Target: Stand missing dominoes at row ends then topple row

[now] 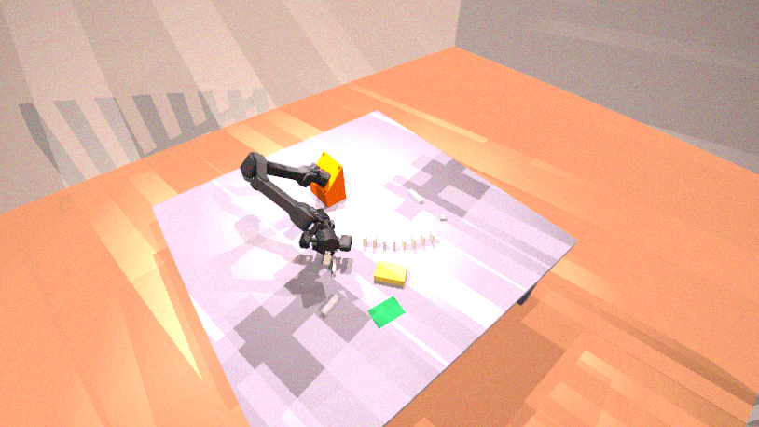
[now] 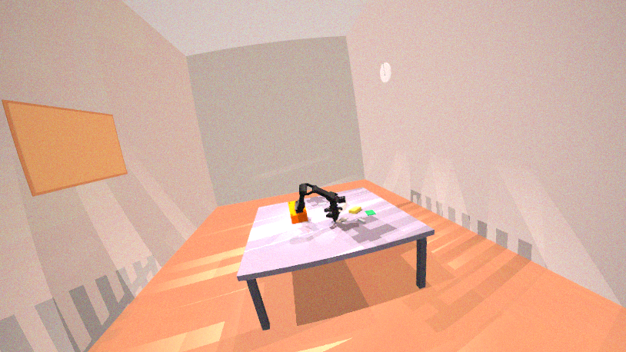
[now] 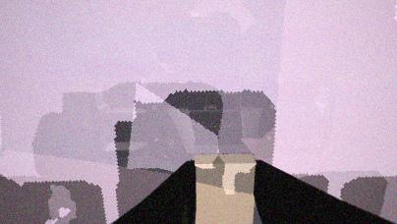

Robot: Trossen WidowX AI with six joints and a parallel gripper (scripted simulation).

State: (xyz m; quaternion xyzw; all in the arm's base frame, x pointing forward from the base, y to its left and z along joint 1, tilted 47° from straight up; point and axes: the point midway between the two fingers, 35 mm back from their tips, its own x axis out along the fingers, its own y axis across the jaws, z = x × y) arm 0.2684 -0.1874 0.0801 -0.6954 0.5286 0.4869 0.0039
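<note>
The row of standing cream dominoes [image 1: 393, 246] runs in a slight curve across the table, right of the arm in the top view. My gripper [image 1: 327, 256] [image 3: 222, 169] [image 2: 336, 220] points down, low over the table, left of the row's left end. It is shut on a tan domino [image 3: 225, 201] [image 1: 326, 258], which shows between the two black fingers in the wrist view. Another loose cream domino [image 1: 334, 268] is right beside it in the top view; whether they touch I cannot tell. The lower part of the held domino is hard to make out.
A yellow block [image 1: 390, 273] [image 2: 354, 210] lies in front of the row, with a green patch [image 1: 386, 311] [image 2: 370, 212] beyond it. A grey-white rod [image 1: 329, 305] lies near the gripper. A white bar [image 1: 415, 196] and a small pale piece [image 1: 443, 217] lie behind the row. An orange-yellow box [image 1: 328, 193] is at the arm's base.
</note>
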